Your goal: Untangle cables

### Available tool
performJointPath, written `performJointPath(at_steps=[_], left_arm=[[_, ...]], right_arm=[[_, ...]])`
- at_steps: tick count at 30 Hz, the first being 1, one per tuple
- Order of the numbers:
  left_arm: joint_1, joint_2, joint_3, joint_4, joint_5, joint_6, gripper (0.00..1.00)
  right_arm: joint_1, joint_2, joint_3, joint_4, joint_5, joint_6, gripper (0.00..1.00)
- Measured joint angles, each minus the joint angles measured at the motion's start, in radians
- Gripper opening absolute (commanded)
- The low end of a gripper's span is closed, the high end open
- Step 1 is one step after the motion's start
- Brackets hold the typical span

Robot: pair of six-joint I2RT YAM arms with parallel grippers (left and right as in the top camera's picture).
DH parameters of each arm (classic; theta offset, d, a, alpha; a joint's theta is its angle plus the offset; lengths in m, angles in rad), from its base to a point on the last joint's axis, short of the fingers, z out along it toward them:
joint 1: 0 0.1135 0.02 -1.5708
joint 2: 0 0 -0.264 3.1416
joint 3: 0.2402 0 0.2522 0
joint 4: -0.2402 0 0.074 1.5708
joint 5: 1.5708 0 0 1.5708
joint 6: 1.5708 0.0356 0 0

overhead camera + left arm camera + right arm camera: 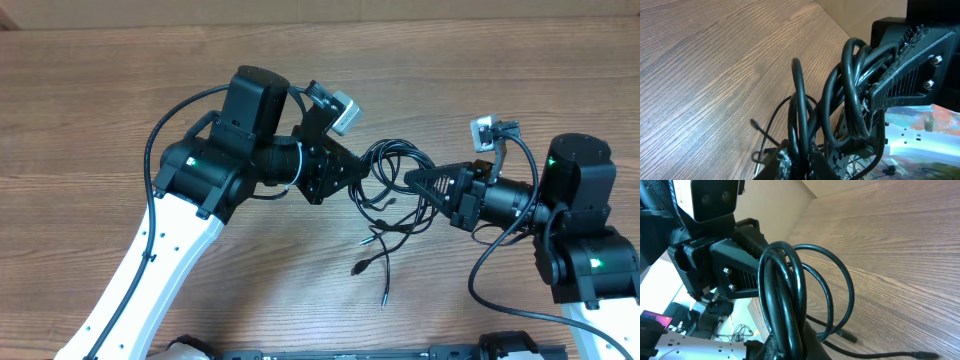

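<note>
Cables (392, 185) hang bunched in a small coil well above the middle of the table (100, 80), squarely between the two arms; we see the left gripper (358, 178) touching the coil's left side and the right gripper (412, 180) touching its right side, the tips facing each other and near one another across the loops. From the right wrist view the strands run straight down into that gripper's fingers, so we read its jaws as pressed together on the cables; from the left wrist view several strands likewise drop between the left fingers, and we judge those jaws closed on the cables too, though the very tips are cropped at the frame's edge and we hold that reading less firmly. Both wrist views show the loops standing upright above the wood rather than lying flat; the plug ends (372, 262) trail away from the coil toward the robot's side of the table, roughly square to the line joining the grippers. Neither arm is nearer, since both are at the bundle; the relation that matters is that the coil lies on the left-to-right line between them, so we judge any separating pull would run along that line, and it could tighten the crossings as easily as free them.
</note>
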Motion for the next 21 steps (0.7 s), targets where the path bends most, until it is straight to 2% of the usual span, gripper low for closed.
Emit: performJointPath(at_steps=[5, 8, 9, 11, 15, 19, 21], left_arm=[[-0.002, 0.000, 0.000, 0.000, 0.000, 0.000, 0.10], [-0.002, 0.001, 0.000, 0.004, 0.000, -0.001, 0.22], [-0.002, 0.001, 0.000, 0.005, 0.000, 0.000, 0.23], [-0.002, 0.001, 0.000, 0.004, 0.000, 0.000, 0.23], [-0.002, 0.001, 0.000, 0.004, 0.003, 0.000, 0.17], [-0.002, 0.001, 0.000, 0.004, 0.006, 0.000, 0.25], [-0.002, 0.001, 0.000, 0.004, 0.011, 0.000, 0.24]], right_arm=[[0.000, 0.000, 0.000, -0.023, 0.018, 0.000, 0.04], [0.000, 0.000, 0.000, -0.048, 0.030, -0.001, 0.04], [0.000, 0.000, 0.000, -0.051, 0.030, -0.001, 0.04], [0.000, 0.000, 0.000, -0.066, 0.033, -0.008, 0.04], [0.000, 0.000, 0.000, -0.078, 0.037, -0.019, 0.04], [0.000, 0.000, 0.000, -0.080, 0.037, -0.024, 0.04], [0.000, 0.000, 0.000, -0.080, 0.037, -0.026, 0.04]])
